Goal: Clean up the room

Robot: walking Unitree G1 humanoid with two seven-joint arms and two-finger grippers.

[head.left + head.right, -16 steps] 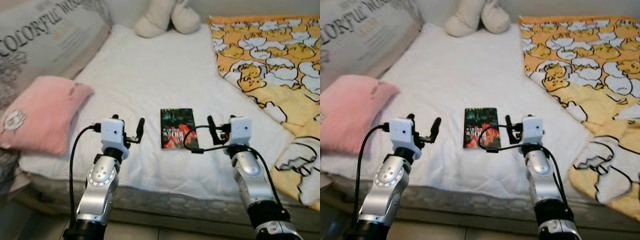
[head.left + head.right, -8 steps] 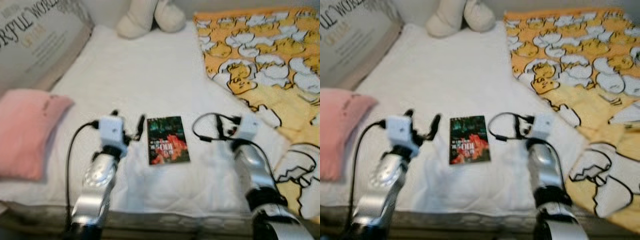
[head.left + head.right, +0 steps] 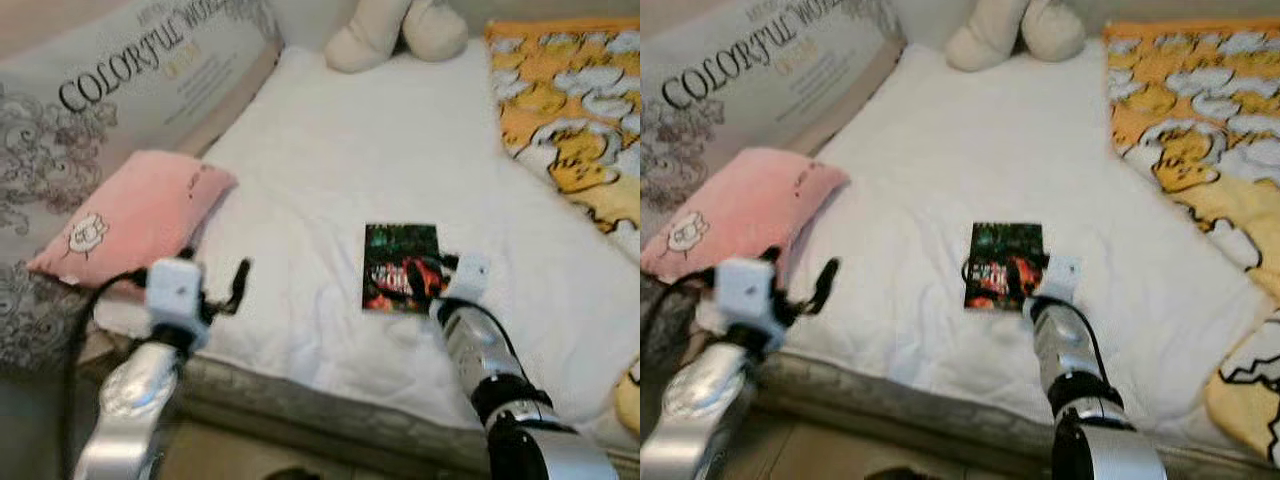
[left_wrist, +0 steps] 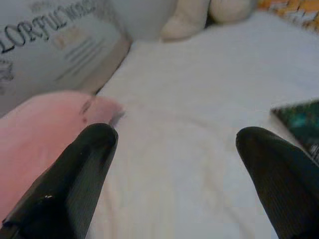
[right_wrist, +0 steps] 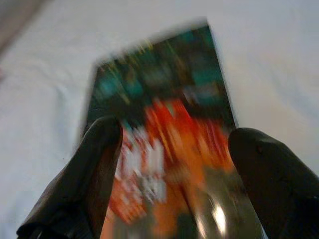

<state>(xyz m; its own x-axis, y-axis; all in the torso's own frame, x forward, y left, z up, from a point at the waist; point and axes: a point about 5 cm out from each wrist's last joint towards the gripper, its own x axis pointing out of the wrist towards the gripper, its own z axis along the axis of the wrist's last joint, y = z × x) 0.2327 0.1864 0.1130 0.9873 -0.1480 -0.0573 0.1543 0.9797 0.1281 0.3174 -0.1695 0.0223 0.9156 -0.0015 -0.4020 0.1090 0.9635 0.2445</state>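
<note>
A small book (image 3: 398, 262) with a dark green and red cover lies flat on the white bed sheet (image 3: 340, 150). My right gripper (image 5: 172, 149) hovers open just above the book's (image 5: 159, 99) near right part, one black finger on each side of the cover. In the head view the right wrist (image 3: 468, 270) sits at the book's near right corner. My left gripper (image 3: 222, 290) is open over the bed's front edge, well to the left of the book and close to the pink pillow (image 4: 35, 134). Nothing is between its fingers (image 4: 94, 149).
A pink pillow (image 3: 135, 215) lies at the left, on a large grey printed pillow (image 3: 110, 90). A cream plush toy (image 3: 395, 30) sits at the head of the bed. An orange and yellow duck blanket (image 3: 570, 110) covers the right side. The mattress edge (image 3: 300, 400) runs across the front.
The camera has swung, shifting the whole picture. My right gripper has moved from beside the book to over its near right part. The left gripper now stands farther left of the book.
</note>
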